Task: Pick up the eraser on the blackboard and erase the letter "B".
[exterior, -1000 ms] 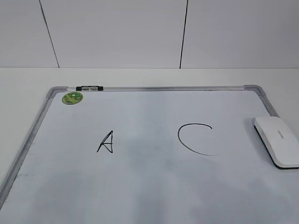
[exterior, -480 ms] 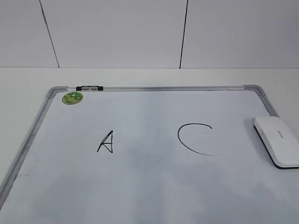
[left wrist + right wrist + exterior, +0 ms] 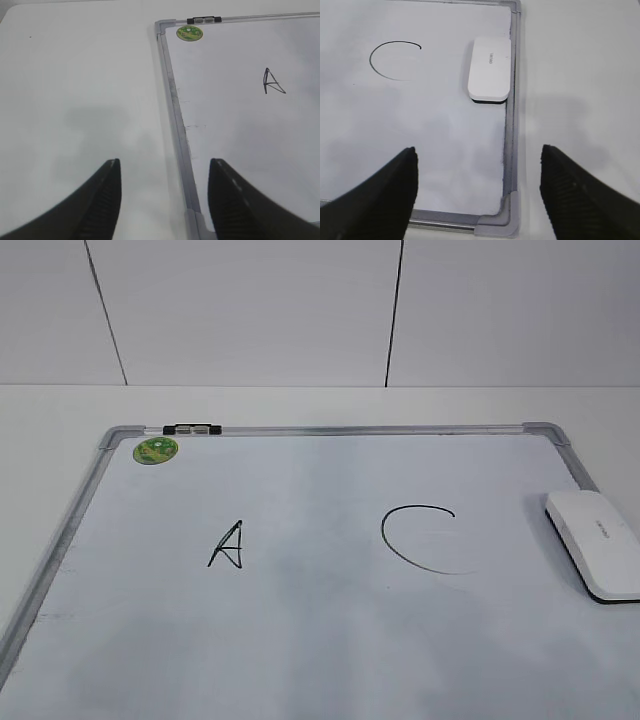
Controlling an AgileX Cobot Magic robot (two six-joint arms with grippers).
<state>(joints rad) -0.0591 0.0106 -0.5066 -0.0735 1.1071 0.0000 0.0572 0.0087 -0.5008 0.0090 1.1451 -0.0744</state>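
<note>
Left tool (image 3: 165, 172) spread wide, nothing between its fingers, hanging over the near left edge of the blackboard (image 3: 174, 105), with the counter (image 3: 75, 85) under its left finger. Right tool (image 3: 479, 172) also spread wide and bare, above the near right corner of the board. Eraser (image 3: 490, 69) lying flat ahead of the right tool, just beside the right frame, letter "C" (image 3: 394, 60) to its left; no "B" visible between "A" (image 3: 228, 544) and "C".

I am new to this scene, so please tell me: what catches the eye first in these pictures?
The large blackboard lies flat and fills the table, with a black letter A left of centre and a bigger round C to its right. The white eraser rests at the right edge. No B is visible between them.
</note>
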